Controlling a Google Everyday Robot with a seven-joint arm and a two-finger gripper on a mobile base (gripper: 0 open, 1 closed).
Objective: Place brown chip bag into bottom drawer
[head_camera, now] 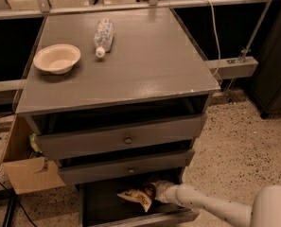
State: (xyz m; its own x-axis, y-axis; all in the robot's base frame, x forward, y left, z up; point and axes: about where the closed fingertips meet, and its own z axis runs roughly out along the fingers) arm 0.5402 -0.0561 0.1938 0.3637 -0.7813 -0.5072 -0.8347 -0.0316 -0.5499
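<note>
The gripper (152,190) is low down inside the bottom drawer (100,200), at the end of the white arm (210,205) that reaches in from the lower right. It meets the right end of the brown chip bag (136,196); whether it is clamped on the bag or merely against it I cannot tell, since the dark drawer interior and the drawer above hide that spot. The bag lies within the bottom drawer, near the middle of its dark floor, its pale end pointing left.

The bottom drawer is pulled out, its thin grey front wall along the lower edge of the view. Just above it the middle drawer (126,167) and the top drawer (123,136) both stand partly out, each with a small round knob.

On the grey table (149,65) above them, a pale bowl (57,58) sits upright near the left edge, and a clear plastic bottle (103,36) lies on its side just to the right of it, cap toward the front.

A cardboard box (29,172) stands on the speckled floor (244,141) at the table's left side.
</note>
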